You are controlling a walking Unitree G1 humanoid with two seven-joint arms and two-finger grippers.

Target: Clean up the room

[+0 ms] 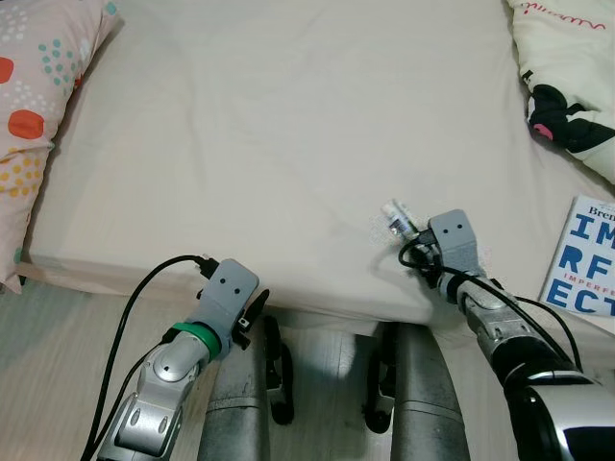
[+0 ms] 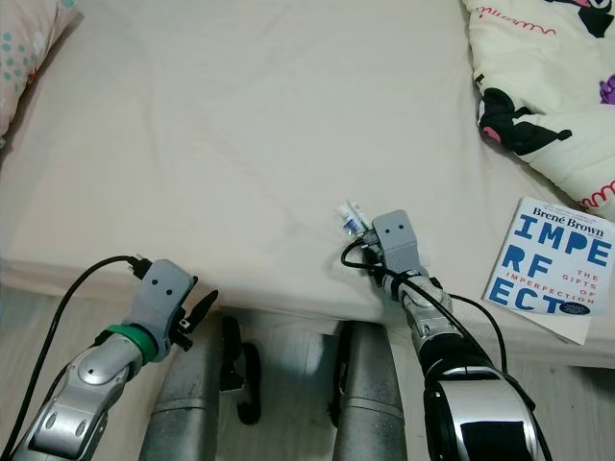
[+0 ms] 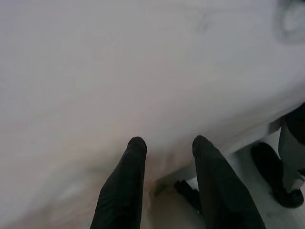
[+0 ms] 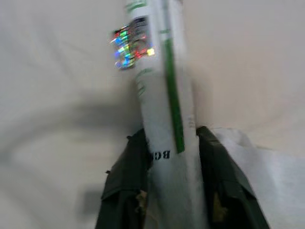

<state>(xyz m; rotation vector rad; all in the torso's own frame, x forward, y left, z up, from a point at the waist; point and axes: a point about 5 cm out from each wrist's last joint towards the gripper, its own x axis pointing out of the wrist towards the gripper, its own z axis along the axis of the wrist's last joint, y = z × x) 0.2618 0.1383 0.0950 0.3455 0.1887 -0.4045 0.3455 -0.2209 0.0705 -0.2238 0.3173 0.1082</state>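
Note:
A white tube (image 4: 162, 95) with a green stripe and a shiny hologram sticker is clamped between the fingers of my right gripper (image 4: 167, 136), which is shut on it. From the head camera, the tube's end (image 1: 396, 218) sticks out past the right wrist, just above the beige bed sheet (image 1: 288, 134) near the mattress's front edge. My left gripper (image 3: 164, 143) is open with nothing between its fingers (image 3: 128, 167). It hovers at the front edge of the mattress, lower left (image 1: 252, 315).
A blue and white book (image 1: 579, 259) lies on the bed to the right of the right arm. A cream patterned pillow lies at the far right and a dotted pillow (image 1: 29, 96) lies at the far left. Wooden floor shows below the mattress edge.

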